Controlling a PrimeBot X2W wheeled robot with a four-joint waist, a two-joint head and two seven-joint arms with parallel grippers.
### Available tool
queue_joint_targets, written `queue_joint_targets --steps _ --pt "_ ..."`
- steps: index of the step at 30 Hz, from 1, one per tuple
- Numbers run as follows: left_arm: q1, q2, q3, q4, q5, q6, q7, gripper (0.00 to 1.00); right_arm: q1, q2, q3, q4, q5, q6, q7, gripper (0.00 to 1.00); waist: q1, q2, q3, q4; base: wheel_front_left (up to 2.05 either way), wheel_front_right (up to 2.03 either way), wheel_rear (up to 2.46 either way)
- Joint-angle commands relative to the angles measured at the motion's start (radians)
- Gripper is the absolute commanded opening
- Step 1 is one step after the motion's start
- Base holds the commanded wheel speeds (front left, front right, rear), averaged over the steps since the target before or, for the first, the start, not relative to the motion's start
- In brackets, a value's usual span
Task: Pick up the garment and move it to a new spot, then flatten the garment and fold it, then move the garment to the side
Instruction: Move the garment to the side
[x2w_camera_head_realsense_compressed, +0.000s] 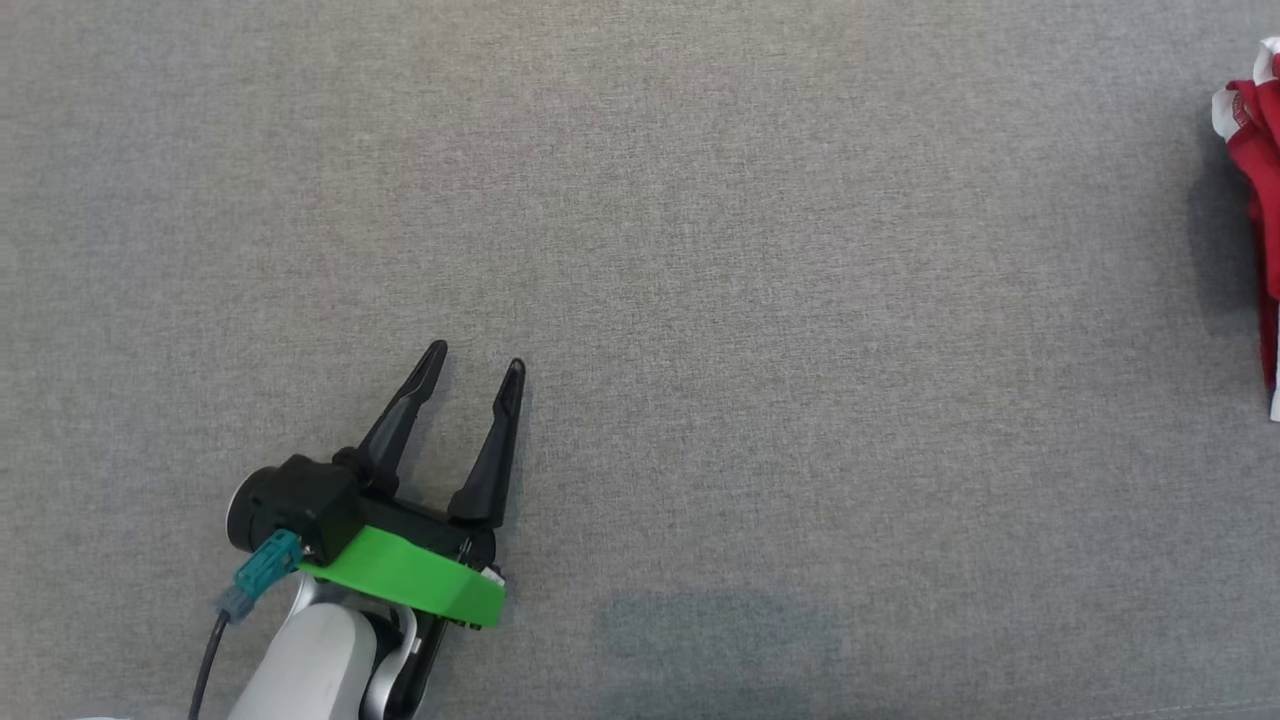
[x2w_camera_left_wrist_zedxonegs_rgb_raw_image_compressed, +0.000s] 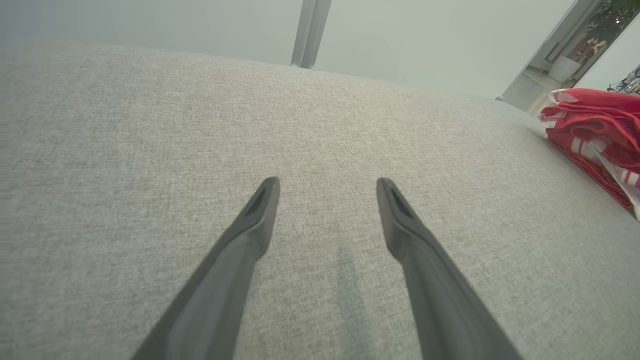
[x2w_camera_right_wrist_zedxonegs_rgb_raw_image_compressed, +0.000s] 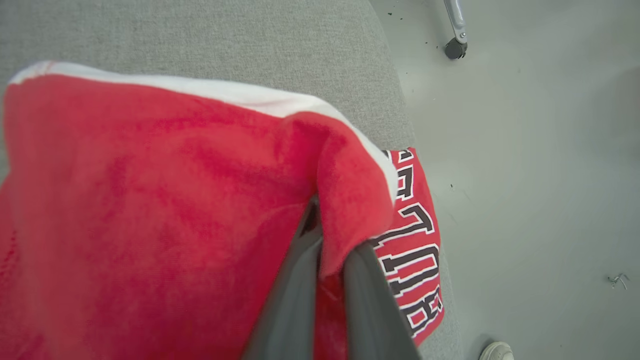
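Clamping a fold of the red garment (x2w_camera_right_wrist_zedxonegs_rgb_raw_image_compressed: 150, 200), the right gripper (x2w_camera_right_wrist_zedxonegs_rgb_raw_image_compressed: 327, 235) has its fingers drawn together on the cloth. Garment lies bunched at the right-hand edge of the grey surface (x2w_camera_head_realsense_compressed: 800, 300), white trim and black lettering showing, with the floor (x2w_camera_right_wrist_zedxonegs_rgb_raw_image_compressed: 525, 150) just beyond. Left gripper (x2w_camera_head_realsense_compressed: 476, 357): fingers apart, holding nothing, over the surface and well apart from the garment.

Head view: high above, looking straight down on the grey fabric surface (x2w_camera_head_realsense_compressed: 800, 300). Left wrist view: low and near that surface, facing along it. Right wrist view: close over the red garment (x2w_camera_right_wrist_zedxonegs_rgb_raw_image_compressed: 150, 200), facing down toward the floor (x2w_camera_right_wrist_zedxonegs_rgb_raw_image_compressed: 525, 175). All three share the red garment.
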Motion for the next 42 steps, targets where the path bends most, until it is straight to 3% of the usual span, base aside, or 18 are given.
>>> queue_joint_targets --steps 1,7,8,11,12,20,28,35,42 --pt "-0.011 -0.002 0.001 0.003 -0.008 -0.003 -0.002 1.0 0.008 -0.017 0.013 0.007 -0.007 0.0 -0.007 0.0 -0.0001 0.011 -0.002 0.006 0.0 0.0 0.0" --pt "-0.004 -0.016 0.003 0.006 -0.002 -0.003 -0.002 1.0 0.035 -0.07 0.044 0.052 0.003 0.0 -0.024 0.0 -0.0001 0.011 -0.004 0.017 0.0 0.0 0.0" --pt "-0.003 -0.018 0.004 0.007 -0.002 -0.003 -0.002 1.0 0.042 -0.077 0.044 0.059 0.0 0.0 -0.028 0.27 -0.0001 0.011 -0.006 0.018 0.0 0.0 0.0" --pt "0.004 -0.023 0.005 0.01 0.0 -0.003 -0.002 1.0 0.07 -0.102 0.044 0.076 -0.021 0.0 -0.049 0.58 -0.0001 0.011 -0.014 0.02 0.0 0.0 0.0" --pt "0.007 -0.024 0.006 0.011 0.0 -0.003 -0.002 1.0 0.075 -0.11 0.033 0.083 -0.035 0.0 -0.067 1.0 -0.0001 0.011 -0.017 0.02 0.0 0.0 0.0" --pt "0.024 -0.026 0.02 0.015 0.001 -0.003 -0.002 1.0 0.124 -0.078 0.008 0.172 -0.077 0.0 -0.198 1.0 -0.0001 0.011 -0.049 0.016 0.0 0.0 0.0" --pt "0.068 -0.034 0.047 0.015 0.008 0.005 -0.002 1.0 0.144 -0.03 -0.006 0.19 -0.111 0.0 -0.437 1.0 -0.0001 0.011 -0.142 0.006 0.0 0.0 0.0" --pt "0.179 -0.031 0.087 0.025 0.001 0.016 -0.002 1.0 0.215 0.058 0.061 0.054 -0.091 0.0 -0.646 1.0 -0.0001 0.011 -0.303 0.003 0.0 0.0 0.0" --pt "0.277 -0.011 0.138 0.019 -0.005 0.037 -0.002 1.0 0.424 0.174 0.113 -0.152 -0.02 0.0 -0.781 1.0 -0.0001 0.011 -0.419 0.047 0.0 0.0 0.0"
